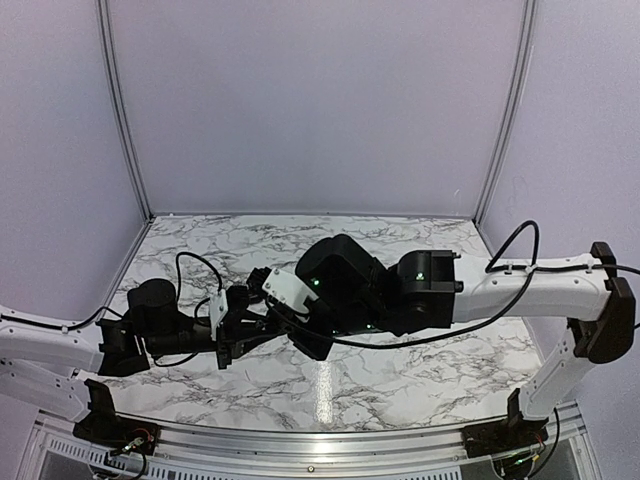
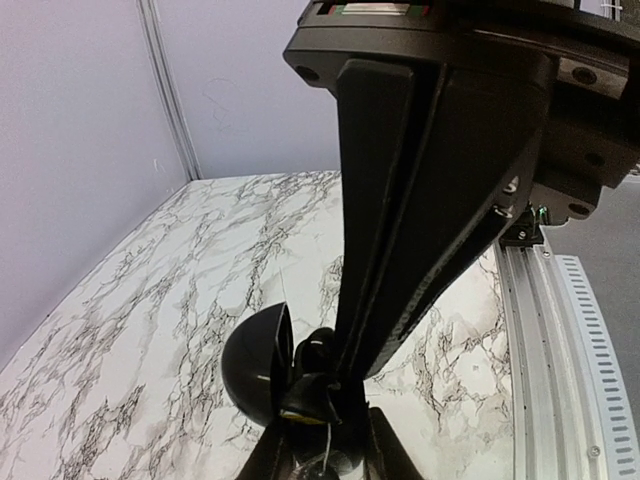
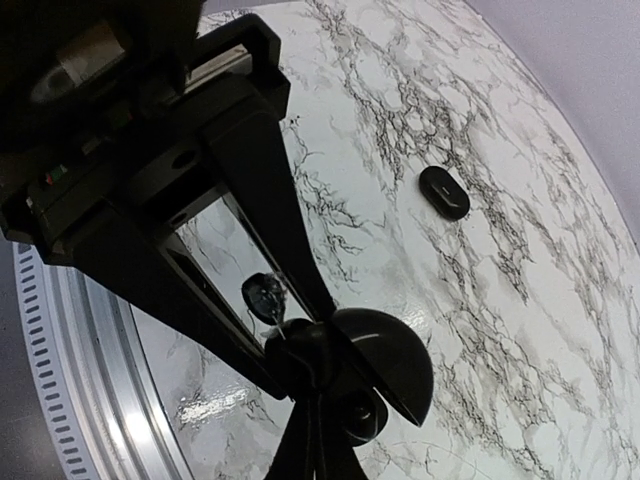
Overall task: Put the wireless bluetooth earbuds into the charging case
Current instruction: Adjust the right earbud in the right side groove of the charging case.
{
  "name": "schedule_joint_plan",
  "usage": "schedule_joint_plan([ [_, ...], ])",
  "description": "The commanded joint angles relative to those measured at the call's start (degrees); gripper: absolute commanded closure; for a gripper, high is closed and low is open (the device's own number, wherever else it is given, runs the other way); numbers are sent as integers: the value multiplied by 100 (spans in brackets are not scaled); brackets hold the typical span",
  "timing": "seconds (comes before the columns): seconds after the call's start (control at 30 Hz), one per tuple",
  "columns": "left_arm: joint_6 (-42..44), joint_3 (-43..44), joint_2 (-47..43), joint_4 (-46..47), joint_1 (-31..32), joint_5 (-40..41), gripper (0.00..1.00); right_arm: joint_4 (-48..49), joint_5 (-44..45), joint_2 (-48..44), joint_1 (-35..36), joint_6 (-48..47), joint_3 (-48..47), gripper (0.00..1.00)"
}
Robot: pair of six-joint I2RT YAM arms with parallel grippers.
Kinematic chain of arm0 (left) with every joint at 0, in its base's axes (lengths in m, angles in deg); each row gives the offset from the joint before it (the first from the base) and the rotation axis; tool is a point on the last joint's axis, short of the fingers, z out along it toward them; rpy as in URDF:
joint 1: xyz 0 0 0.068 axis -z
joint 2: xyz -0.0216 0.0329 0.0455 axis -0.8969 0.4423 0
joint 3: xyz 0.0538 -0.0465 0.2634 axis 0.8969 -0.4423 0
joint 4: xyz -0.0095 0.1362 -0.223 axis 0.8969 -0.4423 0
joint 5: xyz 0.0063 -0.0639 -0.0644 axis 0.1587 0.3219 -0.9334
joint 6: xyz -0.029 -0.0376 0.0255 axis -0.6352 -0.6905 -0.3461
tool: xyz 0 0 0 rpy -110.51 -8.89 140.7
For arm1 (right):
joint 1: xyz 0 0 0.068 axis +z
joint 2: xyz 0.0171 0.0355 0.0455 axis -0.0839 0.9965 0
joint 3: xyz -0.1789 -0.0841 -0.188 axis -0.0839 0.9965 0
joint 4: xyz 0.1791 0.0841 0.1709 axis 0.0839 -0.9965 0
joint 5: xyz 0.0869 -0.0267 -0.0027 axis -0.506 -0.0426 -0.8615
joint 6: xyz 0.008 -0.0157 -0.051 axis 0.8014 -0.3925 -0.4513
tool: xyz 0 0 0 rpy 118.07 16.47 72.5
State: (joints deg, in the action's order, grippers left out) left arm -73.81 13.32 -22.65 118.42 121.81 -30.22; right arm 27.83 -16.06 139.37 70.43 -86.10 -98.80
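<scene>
well, left hand [image 2: 322,455] grips the open charging case [image 2: 258,365] — right hand [image 3: 312,438] closed at it

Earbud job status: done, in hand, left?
Done: round black charging case is open, clamped by the left gripper. In hand: right gripper, jaws shut, at the case mouth; any bud between them is hidden. Left: a glossy black earbud beside the case, up at the grippers, and a black oval piece, likely another, on the marble table.

Bright, even overhead light leaves a white glare streak on the glossy grey-veined white marble tabletop [image 1: 325,385]. Both wrist views are dark and soft close to the lens.
</scene>
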Motion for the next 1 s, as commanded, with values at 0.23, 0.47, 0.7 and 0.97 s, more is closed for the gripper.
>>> schedule_joint_plan([
  [0.23, -92, -55, -96, 765, -32, -11, 100, 322, -115, -388, -115, 195, 266, 92],
  [0.47, 150, 47, 152, 520, -24, -97, 100, -50, -87, -302, -115, -2, -179, 78],
  [0.7, 221, 101, 263, 479, 27, 176, 100, -147, -46, -53, -115, 97, -440, 74],
  [0.97, 303, 142, 311, 397, 95, 269, 100, -261, -25, 247, -115, 120, -676, 75],
])
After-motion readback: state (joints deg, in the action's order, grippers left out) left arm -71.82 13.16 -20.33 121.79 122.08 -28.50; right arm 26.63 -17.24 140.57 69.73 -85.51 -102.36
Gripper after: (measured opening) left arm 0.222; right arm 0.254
